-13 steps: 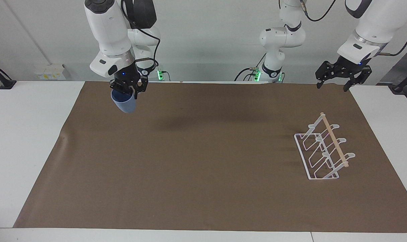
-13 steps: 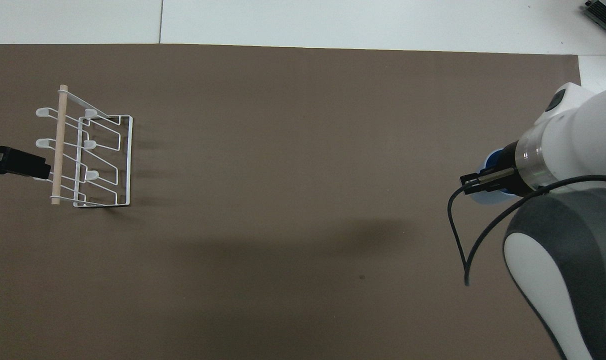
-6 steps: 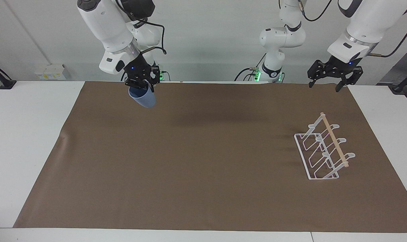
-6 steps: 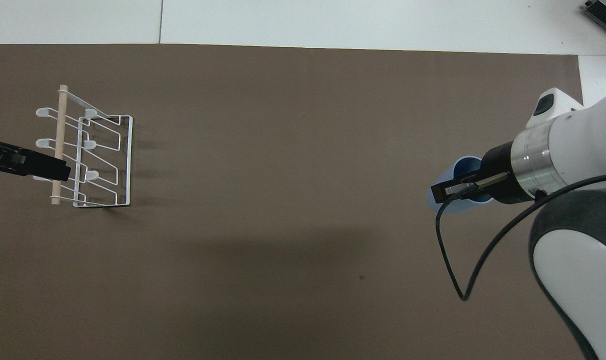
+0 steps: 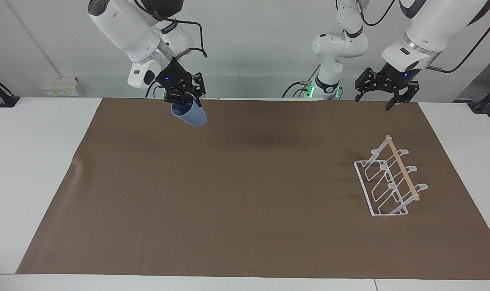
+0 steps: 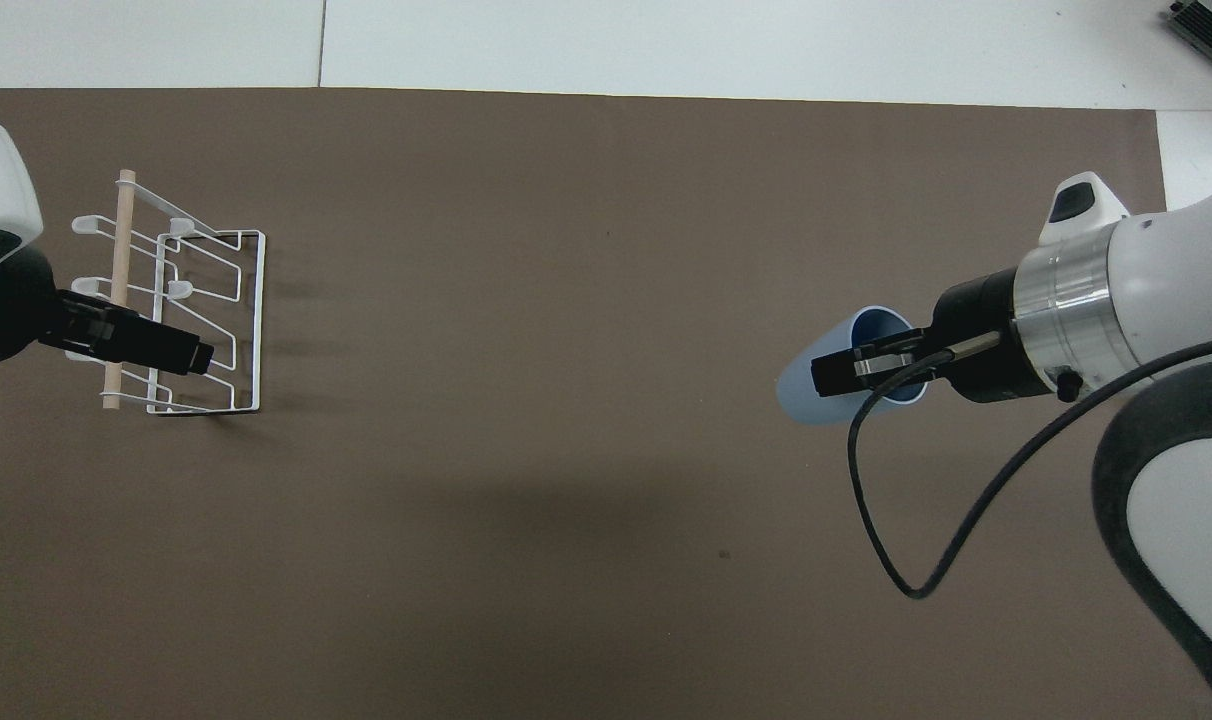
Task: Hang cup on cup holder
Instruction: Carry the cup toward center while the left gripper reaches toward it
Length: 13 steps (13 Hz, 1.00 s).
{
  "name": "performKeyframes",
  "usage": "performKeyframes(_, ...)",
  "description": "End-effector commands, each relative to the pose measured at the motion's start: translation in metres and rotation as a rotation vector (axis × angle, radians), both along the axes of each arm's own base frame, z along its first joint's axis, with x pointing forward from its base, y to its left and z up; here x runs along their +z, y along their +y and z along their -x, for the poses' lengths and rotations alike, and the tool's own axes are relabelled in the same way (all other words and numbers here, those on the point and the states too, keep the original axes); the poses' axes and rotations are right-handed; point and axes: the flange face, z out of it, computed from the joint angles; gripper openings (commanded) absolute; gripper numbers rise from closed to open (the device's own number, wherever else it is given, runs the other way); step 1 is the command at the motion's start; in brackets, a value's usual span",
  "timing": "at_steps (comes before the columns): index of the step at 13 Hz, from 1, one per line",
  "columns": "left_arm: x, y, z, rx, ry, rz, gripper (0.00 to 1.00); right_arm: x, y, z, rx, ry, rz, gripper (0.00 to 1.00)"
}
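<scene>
Brown mat [image 5: 245, 190]: one cup [image 5: 190, 115], one cup holder [image 5: 390, 182].

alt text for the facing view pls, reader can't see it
The right gripper, raised above the brown mat at the robots' edge of the table, holds a tilted light-blue cup by its rim. A white wire cup holder with a wooden rod stands empty at the left arm's end, and the open left gripper hangs above the mat's edge.

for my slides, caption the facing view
Right gripper carries the tilted cup above the mat; cup holder stands empty.
</scene>
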Motion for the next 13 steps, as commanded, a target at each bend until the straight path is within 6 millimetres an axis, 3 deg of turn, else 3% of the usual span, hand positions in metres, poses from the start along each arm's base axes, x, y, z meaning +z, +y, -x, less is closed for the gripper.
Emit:
performKeyframes(1,0.004,-0.022,0.013,-0.196,-0.026,0.056,1.0,-0.004,0.008,-0.001,-0.097,0.06,-0.117,0.0)
performKeyframes(5,0.008,-0.06,0.024,-0.563,-0.111,0.132,1.0,0.0,0.046,-0.001,-0.329,0.228,-0.243,0.0)
performKeyframes(7,0.001,-0.089,0.039,-0.752,-0.141,0.148,1.0,0.003,0.066,-0.002,-0.419,0.282,-0.296,0.0)
performKeyframes(10,-0.026,-0.108,0.06,-0.788,-0.209,0.26,1.0,0.006,0.083,-0.007,-0.567,0.394,-0.393,0.0)
performKeyframes(13,-0.02,-0.146,0.07,-0.922,-0.308,0.268,1.0,0.009,0.096,-0.012,-0.72,0.518,-0.48,0.0)
